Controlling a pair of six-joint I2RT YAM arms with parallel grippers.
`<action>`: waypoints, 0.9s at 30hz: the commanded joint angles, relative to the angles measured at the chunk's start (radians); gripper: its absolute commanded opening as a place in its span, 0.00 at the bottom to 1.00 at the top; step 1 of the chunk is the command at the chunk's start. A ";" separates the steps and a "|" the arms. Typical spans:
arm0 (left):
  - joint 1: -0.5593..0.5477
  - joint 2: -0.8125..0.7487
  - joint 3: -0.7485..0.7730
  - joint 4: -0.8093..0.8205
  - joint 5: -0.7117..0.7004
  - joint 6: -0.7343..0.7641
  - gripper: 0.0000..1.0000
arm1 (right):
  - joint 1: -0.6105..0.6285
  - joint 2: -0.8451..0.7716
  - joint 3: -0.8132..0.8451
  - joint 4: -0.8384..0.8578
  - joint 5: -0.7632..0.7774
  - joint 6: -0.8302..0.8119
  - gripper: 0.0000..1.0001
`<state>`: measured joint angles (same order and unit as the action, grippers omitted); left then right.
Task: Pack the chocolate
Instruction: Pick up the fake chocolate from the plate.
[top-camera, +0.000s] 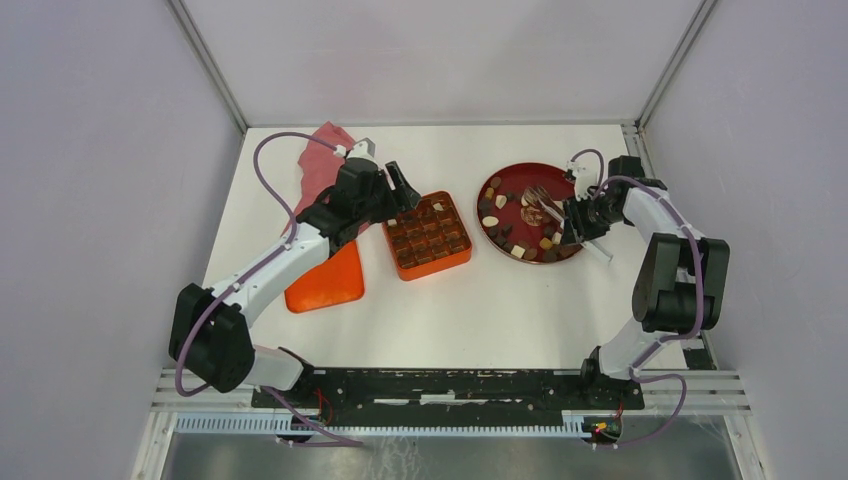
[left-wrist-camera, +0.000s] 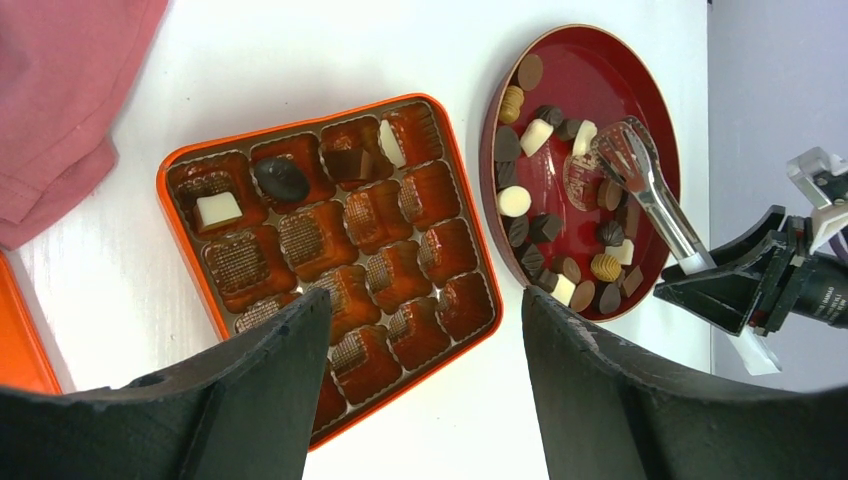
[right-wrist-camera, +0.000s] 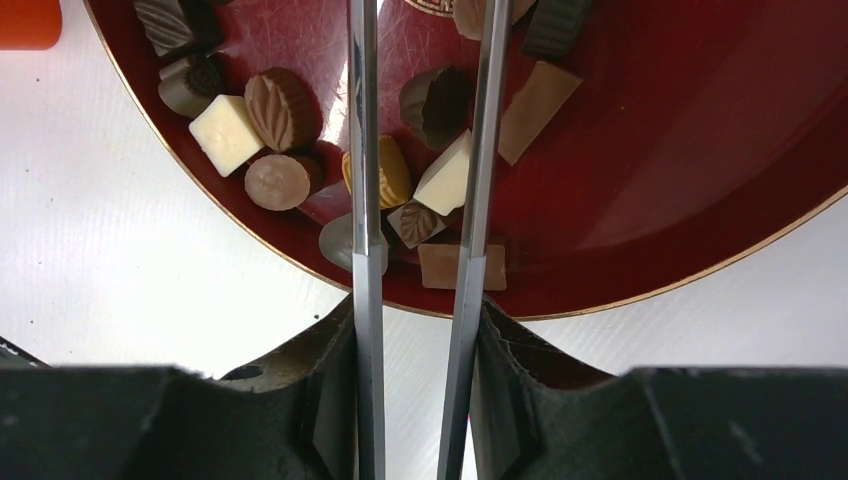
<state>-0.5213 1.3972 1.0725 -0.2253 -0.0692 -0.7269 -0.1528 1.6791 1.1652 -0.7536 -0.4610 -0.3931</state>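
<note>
1. Most of the chocolate on the dark red plate: dark, light brown and cream pieces along its rim from 11 through 9 to 5 o'clock in the top view.
2. Four more pieces in the orange box, in cells along its far, 11 o'clock edge.
3. Box at 9 o'clock of the plate, near but not touching, both on the white table.
4. Metal tongs over the plate, tips near its middle, handles leading out toward 4 o'clock.
5. Right gripper pinching both tong arms between its fingers, at the plate's 4 o'clock rim.
6. Right arm folded, elbow high at the table's 3 o'clock edge, forearm reaching toward 10 o'clock.
7. Left gripper spread wide above the box, holding nothing.
8. Left arm stretched from its base toward 1 o'clock.
9. Pink cloth at 10 o'clock of the box, flat orange lid at 8 o'clock.
</note>
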 joint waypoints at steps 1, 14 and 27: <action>0.003 -0.026 0.007 0.052 -0.001 -0.020 0.75 | -0.003 0.021 0.051 0.027 -0.005 0.017 0.42; 0.002 -0.016 0.012 0.058 0.003 -0.019 0.75 | -0.001 0.055 0.080 0.022 0.025 0.025 0.44; 0.002 -0.013 0.010 0.062 0.008 -0.016 0.75 | 0.002 0.008 0.071 0.007 0.104 0.003 0.43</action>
<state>-0.5213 1.3945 1.0725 -0.2062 -0.0685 -0.7273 -0.1528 1.7321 1.2076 -0.7498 -0.3668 -0.3824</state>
